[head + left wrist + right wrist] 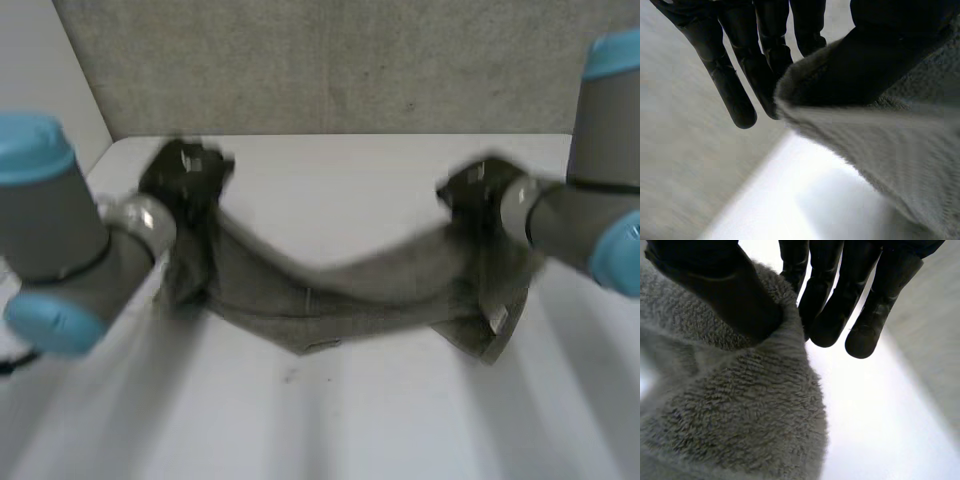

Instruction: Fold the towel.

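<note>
Towel (340, 290) is raised at both ends, its middle sagging onto the table (330, 420). Left hand (185, 172) pinches one corner between thumb and straight fingers; right hand (478, 190) does likewise. Judged soft, light, limp, plush. Corners are the best hold; slack will bunch.

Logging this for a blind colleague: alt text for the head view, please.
A grey fluffy towel hangs between the left hand and right hand, each pinching one end above the white table, its middle sagging.
</note>
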Robot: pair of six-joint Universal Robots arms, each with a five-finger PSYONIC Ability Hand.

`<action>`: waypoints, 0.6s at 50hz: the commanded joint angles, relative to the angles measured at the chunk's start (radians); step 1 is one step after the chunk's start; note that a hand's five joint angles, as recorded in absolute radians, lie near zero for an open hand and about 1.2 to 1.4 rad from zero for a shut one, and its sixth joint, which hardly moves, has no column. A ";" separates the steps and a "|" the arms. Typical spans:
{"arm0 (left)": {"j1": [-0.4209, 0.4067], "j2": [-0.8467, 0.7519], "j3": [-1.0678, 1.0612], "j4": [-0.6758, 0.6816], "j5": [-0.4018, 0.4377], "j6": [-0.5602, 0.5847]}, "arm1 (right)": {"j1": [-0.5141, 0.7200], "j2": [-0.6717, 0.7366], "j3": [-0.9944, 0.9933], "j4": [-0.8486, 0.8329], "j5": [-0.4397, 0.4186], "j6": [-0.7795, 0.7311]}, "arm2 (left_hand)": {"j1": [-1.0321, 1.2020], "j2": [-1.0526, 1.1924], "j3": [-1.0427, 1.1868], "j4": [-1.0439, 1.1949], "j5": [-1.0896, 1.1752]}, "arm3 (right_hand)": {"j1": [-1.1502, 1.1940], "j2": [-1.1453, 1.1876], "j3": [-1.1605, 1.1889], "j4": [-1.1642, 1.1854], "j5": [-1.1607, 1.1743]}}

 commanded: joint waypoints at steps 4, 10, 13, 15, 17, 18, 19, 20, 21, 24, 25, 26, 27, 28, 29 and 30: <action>0.002 -0.047 0.509 0.221 -0.180 -0.066 | -0.015 -0.023 -0.324 -0.475 0.025 0.226 | 0.207 0.179 0.179 0.177 0.190 | 0.071 0.070 0.066 0.058 0.054; 0.004 0.002 0.431 0.266 -0.194 -0.109 | -0.015 -0.068 -0.290 -0.375 -0.003 0.229 | 0.207 0.179 0.179 0.177 0.190 | 0.071 0.070 0.066 0.058 0.054; 0.004 0.014 0.301 0.254 -0.162 -0.105 | -0.015 -0.054 -0.292 -0.230 -0.067 0.191 | 0.207 0.179 0.179 0.177 0.190 | 0.071 0.070 0.066 0.058 0.054; 0.002 0.022 0.232 0.252 -0.135 -0.103 | -0.018 -0.047 -0.289 -0.158 -0.104 0.162 | 0.207 0.179 0.179 0.177 0.190 | 0.071 0.070 0.066 0.058 0.054; 0.002 0.026 0.158 0.252 -0.105 -0.100 | -0.027 -0.030 -0.284 -0.089 -0.129 0.126 | 0.207 0.179 0.179 0.177 0.190 | 0.071 0.070 0.066 0.058 0.054; 0.002 0.031 0.080 0.254 -0.078 -0.100 | -0.038 -0.007 -0.282 -0.024 -0.144 0.092 | 0.207 0.179 0.179 0.177 0.190 | 0.071 0.070 0.066 0.058 0.054; 0.002 0.031 0.080 0.254 -0.078 -0.100 | -0.038 -0.007 -0.282 -0.023 -0.144 0.091 | 0.207 0.179 0.179 0.177 0.190 | 0.071 0.070 0.066 0.058 0.054; 0.002 0.034 0.010 0.254 -0.057 -0.099 | -0.047 0.017 -0.278 0.040 -0.147 0.061 | 0.207 0.179 0.179 0.177 0.190 | 0.071 0.070 0.066 0.058 0.054; 0.002 0.033 -0.050 0.254 -0.040 -0.099 | -0.052 0.047 -0.273 0.105 -0.146 0.036 | 0.207 0.179 0.179 0.177 0.190 | 0.071 0.070 0.066 0.058 0.054; 0.002 0.022 -0.153 0.255 -0.021 -0.096 | -0.059 0.106 -0.249 0.200 -0.146 0.007 | 0.207 0.179 0.179 0.177 0.190 | 0.071 0.070 0.066 0.058 0.054; 0.002 0.022 -0.154 0.255 -0.021 -0.096 | -0.060 0.107 -0.249 0.201 -0.146 0.007 | 0.207 0.179 0.179 0.177 0.190 | 0.071 0.070 0.066 0.058 0.054; 0.001 0.014 -0.195 0.255 -0.018 -0.091 | -0.064 0.135 -0.232 0.229 -0.149 -0.002 | 0.207 0.179 0.179 0.177 0.190 | 0.071 0.070 0.066 0.058 0.054; 0.001 0.014 -0.195 0.255 -0.018 -0.091 | -0.064 0.136 -0.232 0.230 -0.149 -0.002 | 0.207 0.179 0.179 0.177 0.190 | 0.071 0.070 0.066 0.058 0.054; 0.001 0.005 -0.230 0.257 -0.018 -0.082 | -0.067 0.165 -0.212 0.236 -0.149 -0.007 | 0.207 0.179 0.179 0.177 0.190 | 0.071 0.070 0.066 0.058 0.054; 0.001 -0.007 -0.256 0.260 -0.018 -0.070 | -0.069 0.195 -0.195 0.234 -0.150 -0.012 | 0.207 0.179 0.179 0.177 0.190 | 0.071 0.070 0.066 0.058 0.054; 0.001 -0.007 -0.256 0.260 -0.018 -0.070 | -0.069 0.196 -0.195 0.234 -0.150 -0.012 | 0.207 0.179 0.179 0.177 0.190 | 0.071 0.070 0.066 0.058 0.054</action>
